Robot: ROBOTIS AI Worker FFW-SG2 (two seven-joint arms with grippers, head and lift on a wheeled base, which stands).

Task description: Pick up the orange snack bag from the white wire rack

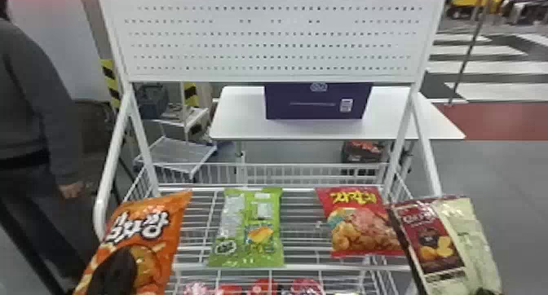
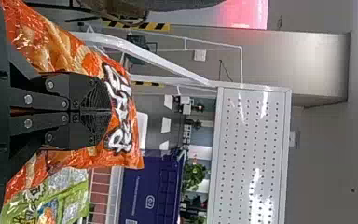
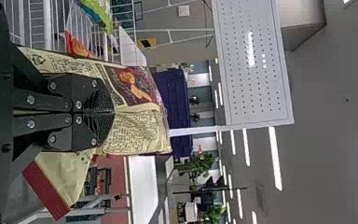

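Room: the grey floor is stretching beyond a white bench, which is standing at twelve o'clock. Surface: the white wire rack is offering open slats, likely to catch a bag's corner. Item: the orange snack bag is hanging upright at eight o'clock; I am judging it light, soft, slippery and full of crushable pieces, so a gentle mid-bag pinch is suiting it better than a hard squeeze. Grip: the left pincer is holding it, fingers narrow, beside the large lettering; the right pincer is clasping a cream-and-maroon bag at four o'clock.
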